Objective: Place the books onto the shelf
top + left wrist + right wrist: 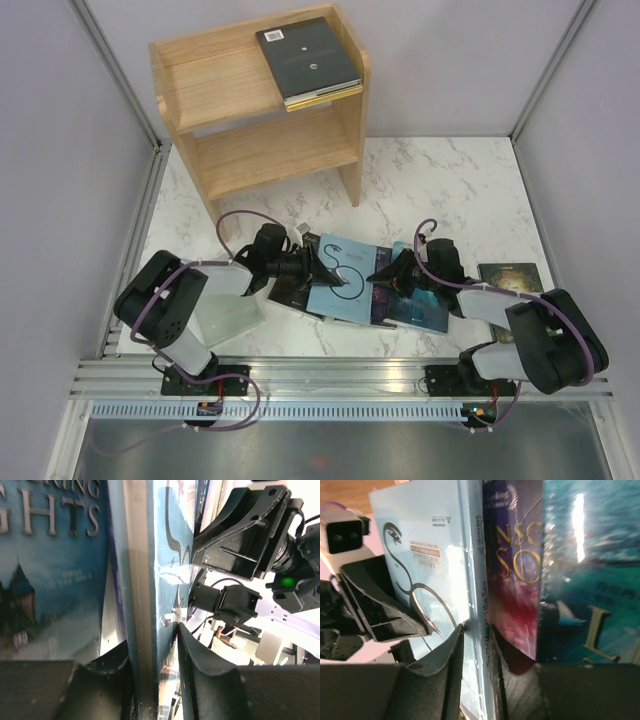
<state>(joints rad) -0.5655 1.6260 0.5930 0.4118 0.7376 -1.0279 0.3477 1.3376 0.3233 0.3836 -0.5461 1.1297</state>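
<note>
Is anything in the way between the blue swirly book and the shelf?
No, nothing I can see. The left claw and right claw pinch the blue swirly book, and the marble between it and the shelf looks bare. A black book covers only the right side of the shelf's top.

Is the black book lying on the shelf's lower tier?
No, the black book lies flat on the wooden shelf's top tier.

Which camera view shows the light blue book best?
The top external view: nearly all of the light blue book shows there. The left wrist view shows only a narrow strip of it, edge-on; the right wrist view shows part of its cover with the swirl.
</note>
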